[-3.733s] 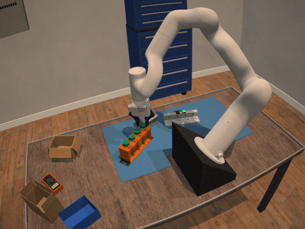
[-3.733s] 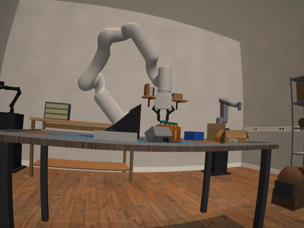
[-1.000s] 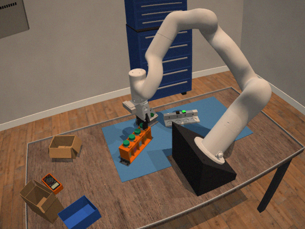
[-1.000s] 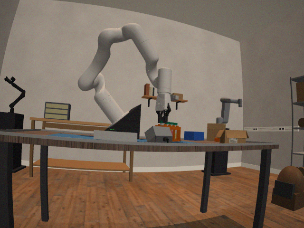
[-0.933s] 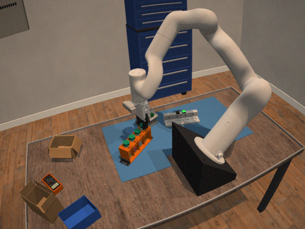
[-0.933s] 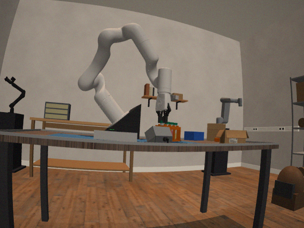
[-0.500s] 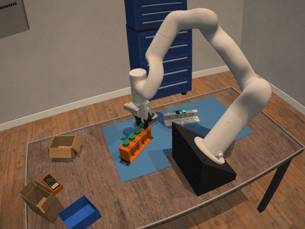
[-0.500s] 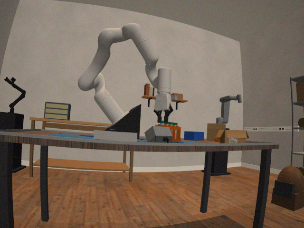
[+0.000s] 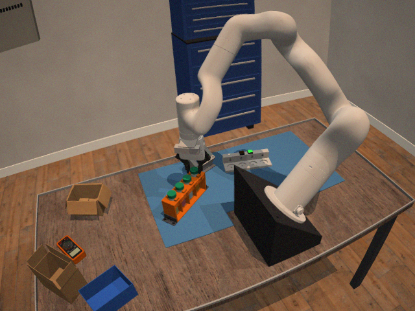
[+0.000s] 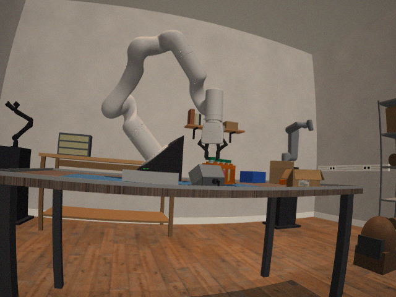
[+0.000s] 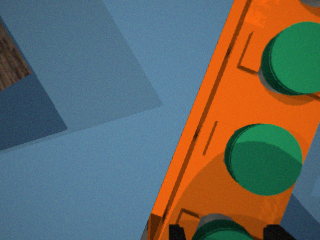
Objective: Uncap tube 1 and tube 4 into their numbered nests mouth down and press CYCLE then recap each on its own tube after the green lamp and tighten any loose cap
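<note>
The orange decapping station (image 9: 183,197) stands on the blue mat with green caps on all of its tubes. My gripper (image 9: 191,166) points straight down over the far end tube. Its fingers stand a little apart on either side of that tube's green cap (image 9: 193,170), and I judge it open. In the wrist view the fingers flank that cap (image 11: 220,231) at the bottom edge. Three more caps (image 11: 264,159) (image 11: 297,57) sit in line on the station. The grey cap tray (image 9: 247,159) shows empty nests and a lit green lamp (image 9: 249,151).
The grey key housing (image 10: 206,174) sits right behind the station; its keys are hidden. The arm's black wedge base (image 9: 271,217) stands to the right. Two cardboard boxes (image 9: 87,199) (image 9: 55,271), a multimeter (image 9: 71,248) and a blue bin (image 9: 107,289) lie at the left.
</note>
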{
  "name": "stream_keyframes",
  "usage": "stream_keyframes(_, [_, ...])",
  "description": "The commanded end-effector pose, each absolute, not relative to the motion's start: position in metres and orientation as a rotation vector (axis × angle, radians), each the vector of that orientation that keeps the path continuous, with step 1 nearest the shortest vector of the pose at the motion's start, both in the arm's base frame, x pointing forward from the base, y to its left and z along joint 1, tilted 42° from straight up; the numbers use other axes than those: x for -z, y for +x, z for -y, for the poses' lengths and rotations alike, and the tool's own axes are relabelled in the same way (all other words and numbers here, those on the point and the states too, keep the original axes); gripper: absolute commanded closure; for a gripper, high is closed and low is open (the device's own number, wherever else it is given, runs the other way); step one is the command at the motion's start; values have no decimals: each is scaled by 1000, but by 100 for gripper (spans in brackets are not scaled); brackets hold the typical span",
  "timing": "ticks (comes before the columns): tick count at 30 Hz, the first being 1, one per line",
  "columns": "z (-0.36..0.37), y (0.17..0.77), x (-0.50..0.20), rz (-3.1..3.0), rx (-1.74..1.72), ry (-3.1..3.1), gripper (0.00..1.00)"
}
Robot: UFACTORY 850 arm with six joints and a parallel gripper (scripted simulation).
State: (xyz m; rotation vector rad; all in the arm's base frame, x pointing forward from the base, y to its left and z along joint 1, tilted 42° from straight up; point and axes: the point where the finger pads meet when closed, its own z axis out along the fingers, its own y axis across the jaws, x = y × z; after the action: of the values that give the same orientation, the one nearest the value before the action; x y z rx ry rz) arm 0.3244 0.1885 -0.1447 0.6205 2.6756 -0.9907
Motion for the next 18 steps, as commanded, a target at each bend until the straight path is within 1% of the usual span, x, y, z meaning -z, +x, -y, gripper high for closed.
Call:
stream_keyframes(1, [-190,325,144,-2690,1006,603,54])
stream_keyframes(3, [-190,325,144,-2690,1006,603,54])
stream_keyframes(4, [-190,325,144,-2690,1006,603,100])
stream_keyframes(16, [-190,325,144,-2690,1006,603,100])
stream_keyframes(18, [-190,325,144,-2651,988,688,100])
